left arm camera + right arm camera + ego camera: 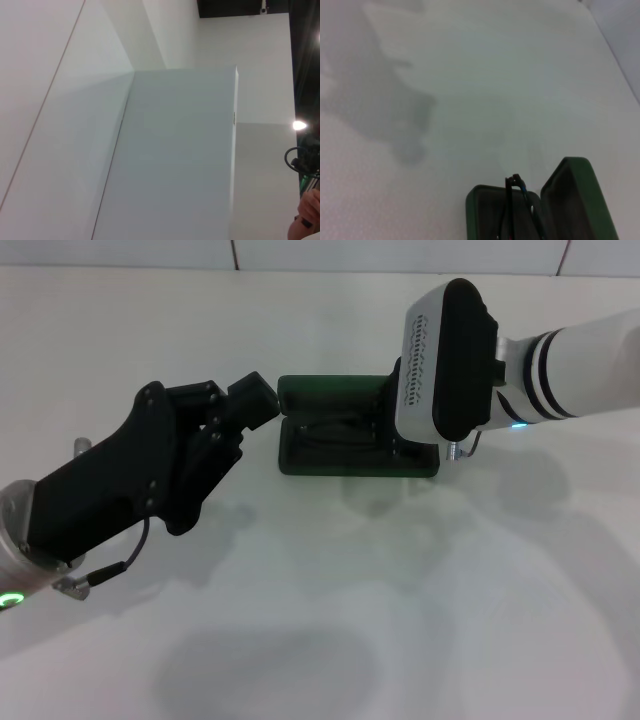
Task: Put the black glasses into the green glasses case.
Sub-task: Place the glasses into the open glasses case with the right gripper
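While the case (pixel 340 440) sits open on the table (pixel 400 590), you've got the glasses (pixel 512 210) lying inside its tray. Your right gripper (pixel 400 435) hangs over the case's 3 o'clock end, can't tell if its fingers are spread. Left gripper (pixel 255 405) sits at 9 o'clock, held high above the table, fingers look closed.

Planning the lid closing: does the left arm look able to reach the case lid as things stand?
Probably yes: the left tool is held high to the left of the open green glasses case, with nothing between. The right tool hangs over the case's other end.
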You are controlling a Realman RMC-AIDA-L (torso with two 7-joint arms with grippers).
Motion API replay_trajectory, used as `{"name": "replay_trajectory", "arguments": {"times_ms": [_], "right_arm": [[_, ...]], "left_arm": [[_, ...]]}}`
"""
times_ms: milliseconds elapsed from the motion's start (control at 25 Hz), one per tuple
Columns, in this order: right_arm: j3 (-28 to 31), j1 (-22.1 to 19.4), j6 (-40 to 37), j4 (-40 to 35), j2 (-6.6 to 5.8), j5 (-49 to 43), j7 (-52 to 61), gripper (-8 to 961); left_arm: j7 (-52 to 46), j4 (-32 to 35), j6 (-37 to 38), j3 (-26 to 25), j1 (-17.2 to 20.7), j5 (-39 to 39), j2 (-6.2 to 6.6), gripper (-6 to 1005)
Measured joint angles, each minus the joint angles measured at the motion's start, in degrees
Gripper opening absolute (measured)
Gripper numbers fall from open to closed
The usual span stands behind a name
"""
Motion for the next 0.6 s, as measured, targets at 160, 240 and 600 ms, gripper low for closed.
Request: {"name": "replay_trajectory", "arguments": {"times_ms": [160,240,600], "right_arm": [[-0.1,0.2,0.5,0.7,0.0,0.3,0.3,85],[-0.1,0.2,0.5,0.9,0.0,0.3,0.6,86],[-0.1,0.2,1.3,1.5,0.0,0.3,0.8,87]], "left_arm": [[0.0,0.0,0.0,0.0,0.0,0.1,-0.19,36],[0.0,0.0,0.0,0.0,0.0,0.1,-0.22,36],[0.0,0.0,-0.6,0.0,0.0,0.1,-0.37,35]]}}
